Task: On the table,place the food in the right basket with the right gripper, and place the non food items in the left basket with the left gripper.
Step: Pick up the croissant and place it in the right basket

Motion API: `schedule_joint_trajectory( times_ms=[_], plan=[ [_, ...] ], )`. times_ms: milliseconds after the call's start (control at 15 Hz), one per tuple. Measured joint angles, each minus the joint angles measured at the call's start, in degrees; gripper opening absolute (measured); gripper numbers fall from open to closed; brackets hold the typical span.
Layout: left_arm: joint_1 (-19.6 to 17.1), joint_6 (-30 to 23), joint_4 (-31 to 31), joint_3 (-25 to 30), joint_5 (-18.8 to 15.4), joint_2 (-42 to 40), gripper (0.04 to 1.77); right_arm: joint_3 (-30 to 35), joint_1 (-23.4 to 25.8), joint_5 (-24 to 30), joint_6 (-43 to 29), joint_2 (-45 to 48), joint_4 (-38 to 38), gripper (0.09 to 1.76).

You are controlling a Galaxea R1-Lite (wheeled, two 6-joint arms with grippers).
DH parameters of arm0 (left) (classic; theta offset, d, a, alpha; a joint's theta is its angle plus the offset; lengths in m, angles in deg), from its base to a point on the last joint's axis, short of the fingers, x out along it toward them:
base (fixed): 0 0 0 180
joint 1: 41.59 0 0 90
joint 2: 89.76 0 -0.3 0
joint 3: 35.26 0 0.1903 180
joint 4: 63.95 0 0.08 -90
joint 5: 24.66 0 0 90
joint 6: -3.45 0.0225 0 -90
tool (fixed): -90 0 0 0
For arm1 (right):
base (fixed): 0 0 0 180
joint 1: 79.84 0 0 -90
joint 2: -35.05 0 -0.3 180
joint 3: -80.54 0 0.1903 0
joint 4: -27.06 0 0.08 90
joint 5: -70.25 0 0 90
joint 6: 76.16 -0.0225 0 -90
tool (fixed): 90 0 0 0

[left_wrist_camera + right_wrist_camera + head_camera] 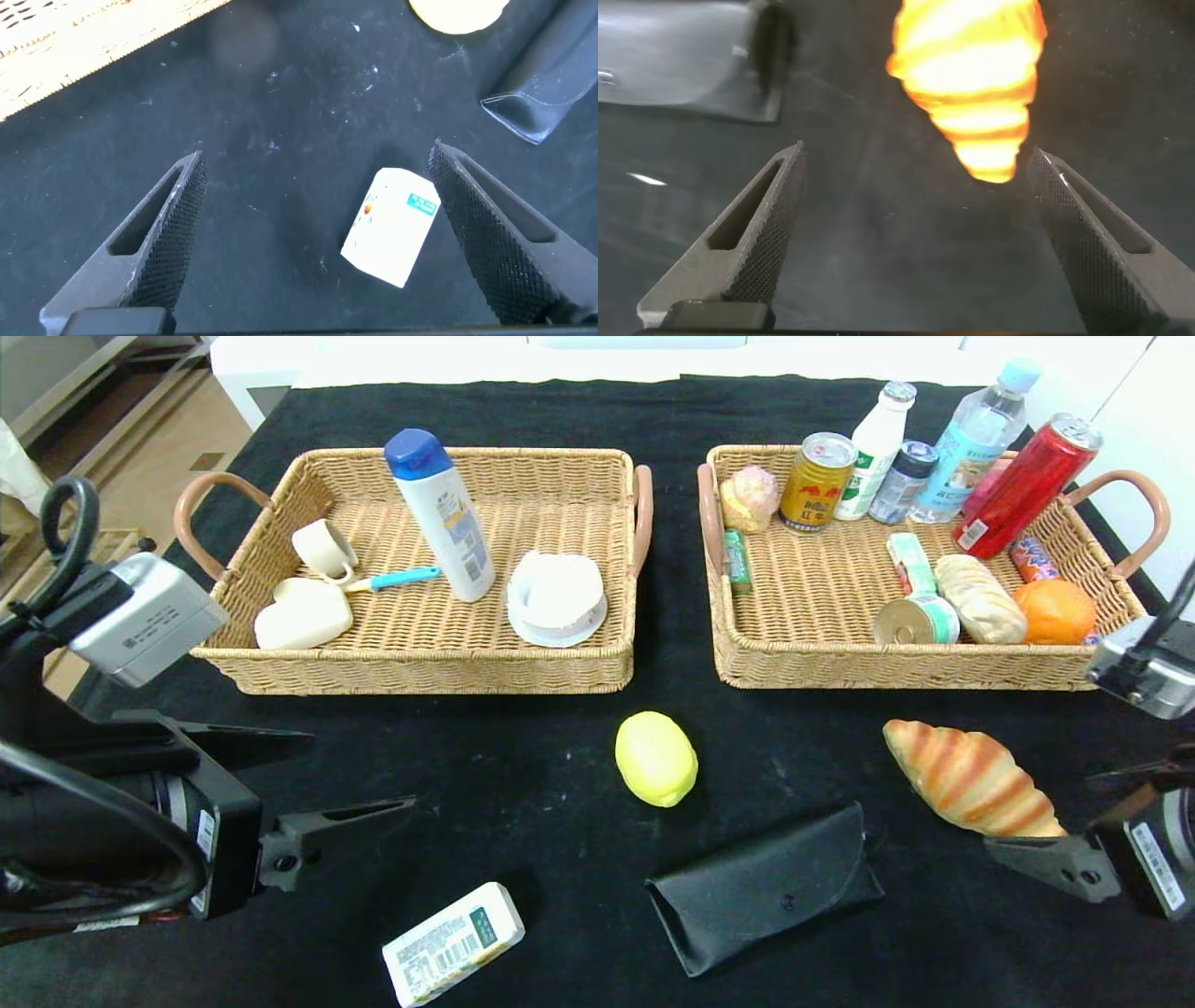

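Observation:
On the black table lie a yellow lemon (656, 758), a striped croissant (971, 778), a white carton with a green label (453, 943) and a black glasses case (766, 887). The white shampoo bottle (439, 513) stands inside the left basket (411, 667). My left gripper (364, 767) hangs open at the left, above the carton (392, 224), nothing between its fingers (168, 224). My right gripper (1050, 810) is open at the right, its fingers either side of the croissant's near tip (985, 163), not touching it. The right basket (896, 667) stands behind.
The left basket also holds cream cups (322, 549), a blue-handled tool (397, 580) and a white round dish (556, 597). The right basket is crowded with cans, bottles, a bread roll (980, 598) and an orange (1055, 611). The table's left edge runs beside the left basket.

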Motion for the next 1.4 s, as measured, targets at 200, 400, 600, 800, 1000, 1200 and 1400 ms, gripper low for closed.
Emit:
schedule_joint_trajectory(
  times_ms=[200,400,600,800,1000,1200,1400],
  plan=[
    [0.0,0.0,0.0,0.0,0.0,-0.1,1.72,-3.4,2.0,0.0,0.5,-5.0,1.4,1.71],
    [-0.1,0.0,0.0,0.0,0.0,-0.3,1.72,-5.5,2.8,0.2,1.0,-9.1,1.0,1.71],
    [-0.1,-0.1,0.0,0.0,0.1,-0.3,1.72,-8.2,3.2,0.2,1.1,-11.4,1.3,1.71],
    [-0.1,0.0,0.0,0.0,0.1,-0.3,1.72,-9.0,4.3,0.2,1.3,-12.7,1.3,1.71],
    [-0.1,0.0,0.0,0.0,0.1,-0.3,1.72,-8.9,5.1,0.2,1.2,-13.9,1.0,1.71],
    [-0.1,0.0,0.0,0.0,0.1,-0.3,1.72,-9.0,5.7,0.1,1.3,-14.9,0.5,1.71],
    [-0.1,0.1,0.0,0.0,0.1,-0.3,1.72,-8.5,5.8,0.1,1.2,-15.7,-0.8,1.71]
  ],
)
